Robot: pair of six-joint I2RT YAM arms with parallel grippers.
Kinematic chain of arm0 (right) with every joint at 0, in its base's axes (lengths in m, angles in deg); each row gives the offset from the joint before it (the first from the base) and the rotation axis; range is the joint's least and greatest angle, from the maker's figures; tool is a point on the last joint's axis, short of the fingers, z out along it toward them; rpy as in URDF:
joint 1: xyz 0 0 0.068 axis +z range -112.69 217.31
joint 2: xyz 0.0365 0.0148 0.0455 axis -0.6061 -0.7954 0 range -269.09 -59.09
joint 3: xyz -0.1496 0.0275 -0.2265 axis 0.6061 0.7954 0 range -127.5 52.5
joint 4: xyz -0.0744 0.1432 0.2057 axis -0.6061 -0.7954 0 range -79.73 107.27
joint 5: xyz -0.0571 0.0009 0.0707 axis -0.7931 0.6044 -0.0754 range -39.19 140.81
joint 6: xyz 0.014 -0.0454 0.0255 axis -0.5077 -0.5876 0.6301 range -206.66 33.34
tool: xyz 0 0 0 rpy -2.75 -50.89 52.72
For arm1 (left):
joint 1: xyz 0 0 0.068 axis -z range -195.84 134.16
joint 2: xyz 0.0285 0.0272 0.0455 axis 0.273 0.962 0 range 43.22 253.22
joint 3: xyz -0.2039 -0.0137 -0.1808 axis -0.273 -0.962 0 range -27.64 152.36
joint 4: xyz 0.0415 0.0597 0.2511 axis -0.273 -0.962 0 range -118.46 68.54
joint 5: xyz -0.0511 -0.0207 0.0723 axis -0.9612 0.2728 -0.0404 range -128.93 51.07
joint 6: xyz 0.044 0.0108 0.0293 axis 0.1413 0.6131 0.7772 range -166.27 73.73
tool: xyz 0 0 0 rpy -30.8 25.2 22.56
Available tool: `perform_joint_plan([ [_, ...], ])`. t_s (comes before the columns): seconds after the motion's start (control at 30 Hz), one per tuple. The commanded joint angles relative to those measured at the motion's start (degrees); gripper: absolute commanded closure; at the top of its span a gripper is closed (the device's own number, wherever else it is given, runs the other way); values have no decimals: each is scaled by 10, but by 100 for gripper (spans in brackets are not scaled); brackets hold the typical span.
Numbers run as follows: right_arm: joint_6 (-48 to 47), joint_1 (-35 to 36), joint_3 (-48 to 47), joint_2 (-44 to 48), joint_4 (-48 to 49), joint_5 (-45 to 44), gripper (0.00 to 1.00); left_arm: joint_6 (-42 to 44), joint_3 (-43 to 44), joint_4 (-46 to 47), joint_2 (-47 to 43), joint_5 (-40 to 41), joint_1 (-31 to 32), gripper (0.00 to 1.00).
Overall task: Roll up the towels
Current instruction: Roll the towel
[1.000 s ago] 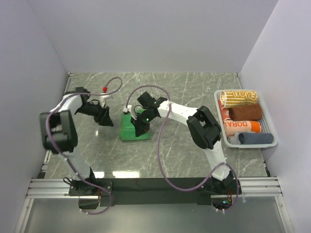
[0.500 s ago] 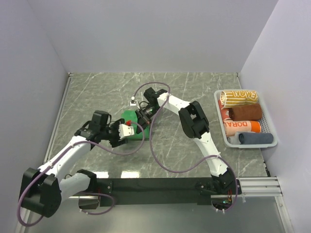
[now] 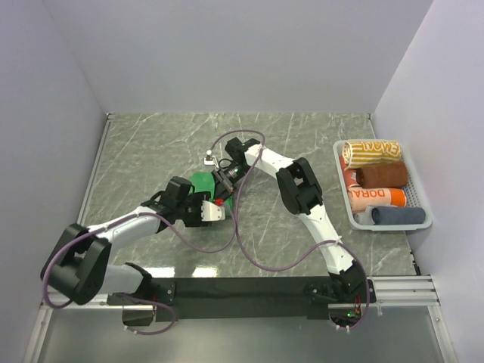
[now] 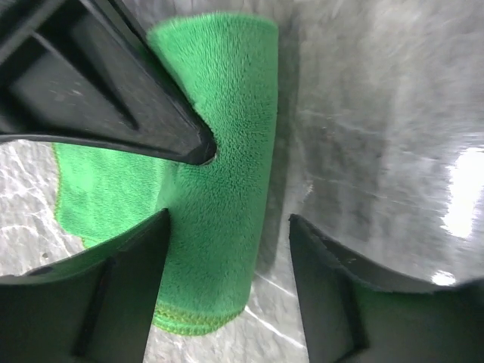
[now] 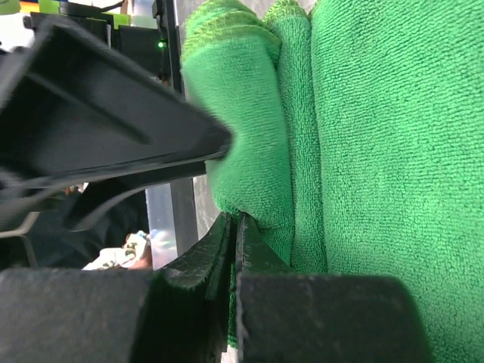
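Green towel point(image 3: 200, 181) part rolled; right gripper point(image 5: 233, 227) pinches a fold, left gripper point(image 4: 227, 227) gapes astride the roll, should close squarely and keep layers tight while turning

Orange letters "DORA" on white rolled towel point(image 3: 376, 197) in basket point(image 3: 393, 226); letters on yellow-striped towel point(image 3: 370, 150) too blurry to read.

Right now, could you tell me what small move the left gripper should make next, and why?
Probably close the left gripper: its open fingers straddle the folded edge of the towel, while the right gripper pinches the cloth beside it.
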Motion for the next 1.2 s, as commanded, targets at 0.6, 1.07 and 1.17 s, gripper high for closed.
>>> perform_joint_plan([
  [0.6,123,-84,217,186,165,-169,48,-20,142,-373,177,-125,-28,99],
  [1.07,95,-185,532,598,357,-304,50,-10,461,-574,476,-189,-119,99],
  [1.17,42,-134,554,630,362,-343,51,-7,531,-618,554,-186,-122,99],
])
